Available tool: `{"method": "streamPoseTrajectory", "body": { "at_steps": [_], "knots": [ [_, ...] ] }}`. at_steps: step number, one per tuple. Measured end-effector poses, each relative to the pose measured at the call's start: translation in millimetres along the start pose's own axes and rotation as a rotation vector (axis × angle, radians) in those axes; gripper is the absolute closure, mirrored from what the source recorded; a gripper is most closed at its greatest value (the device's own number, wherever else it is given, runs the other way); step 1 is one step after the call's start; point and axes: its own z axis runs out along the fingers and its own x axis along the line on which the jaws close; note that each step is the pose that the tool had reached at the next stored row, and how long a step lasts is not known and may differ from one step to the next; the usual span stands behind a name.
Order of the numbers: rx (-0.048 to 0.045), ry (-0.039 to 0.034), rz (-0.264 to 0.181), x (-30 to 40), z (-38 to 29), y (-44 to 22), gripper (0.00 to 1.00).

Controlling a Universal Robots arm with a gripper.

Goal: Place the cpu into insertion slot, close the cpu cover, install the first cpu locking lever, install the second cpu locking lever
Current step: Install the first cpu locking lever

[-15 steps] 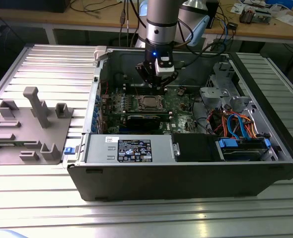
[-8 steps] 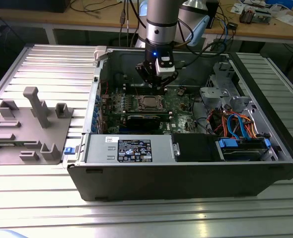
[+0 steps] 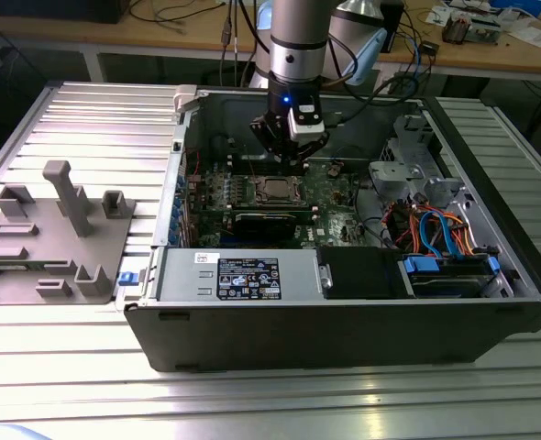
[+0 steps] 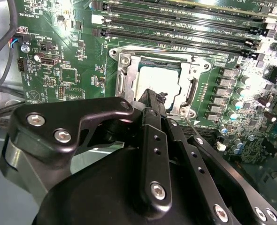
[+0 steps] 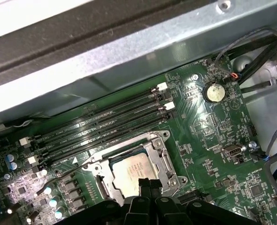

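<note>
The cpu lies flat in the insertion slot on the green motherboard, inside the open computer case. Its dull silver top shows in both wrist views. The cpu cover lies down around the chip as a silvery frame. A thin wire lever ends in a hook beside the socket. My gripper hangs just above the socket's edge, shut with nothing in it; its black fingertips meet over the chip's rim.
Long memory slots run beside the socket. A black card lies in front of it, with the power supply and a drive bay with blue tabs nearer the case front. A grey fixture stands on the table at the exterior view's left.
</note>
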Motion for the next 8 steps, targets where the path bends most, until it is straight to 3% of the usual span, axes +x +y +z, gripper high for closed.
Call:
{"method": "streamPoseTrajectory", "body": {
  "at_steps": [8],
  "knots": [
    [-0.0009, -0.0009, -0.02, 0.0, 0.0, 0.0, 0.89]
  ]
}}
